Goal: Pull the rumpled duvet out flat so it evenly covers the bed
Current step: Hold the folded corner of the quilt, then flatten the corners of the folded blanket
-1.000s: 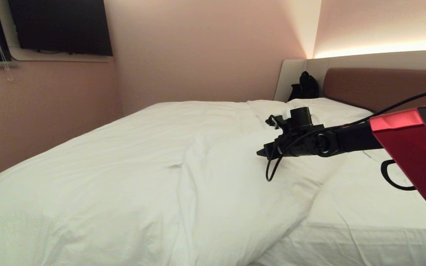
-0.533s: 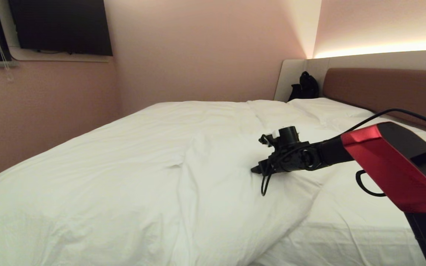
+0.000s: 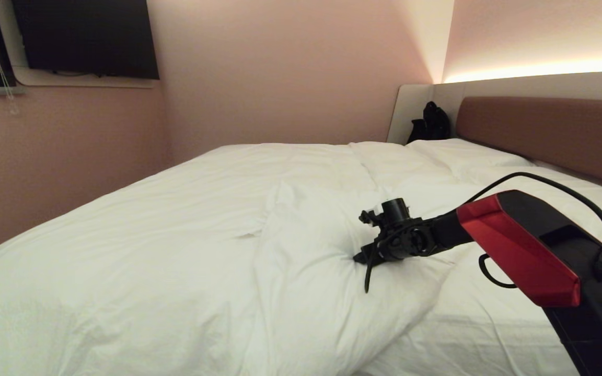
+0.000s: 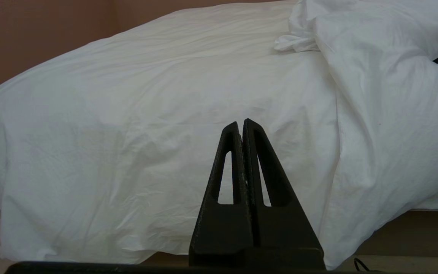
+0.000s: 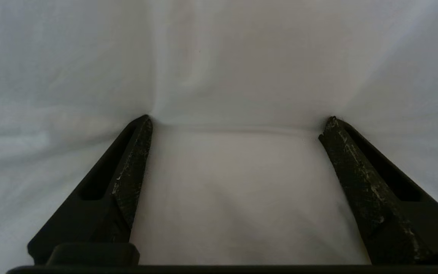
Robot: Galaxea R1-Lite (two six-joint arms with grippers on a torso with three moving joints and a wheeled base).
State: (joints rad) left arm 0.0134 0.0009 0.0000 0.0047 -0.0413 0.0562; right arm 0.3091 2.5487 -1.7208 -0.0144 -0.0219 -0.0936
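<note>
Clearly a folded-over duvet (image 3: 301, 271) in the head view: bulk spread across the bed (image 3: 515, 334) from 9 to 12 o'clock, with a doubled flap lying down the middle, long axis from about 12 o'clock by the pillows toward 6 o'clock at the near edge, loose edge facing 3 o'clock, bare sheet beyond it on that side. Right gripper (image 3: 359, 257) reached in from 3 o'clock, pressed down onto the flap close to that loose edge, pointing toward 9 o'clock. Far nearer than the other arm, which is absent from this view. Seen from the left wrist: left gripper (image 4: 242, 125) parked low off the near side of the bed, jaws pressed together on nothing, duvet hanging over the mattress edge ahead at 12 o'clock, the folded flap off toward 2 o'clock. Seen from the right wrist: jaws spread wide, both tips dug into the white duvet (image 5: 234, 182), a band of cloth stretched between them but not pinched. Probably calls next for closing on that cloth and drawing it back toward 3 o'clock, across the flap's long axis, to unfold it over the bare sheet.
</note>
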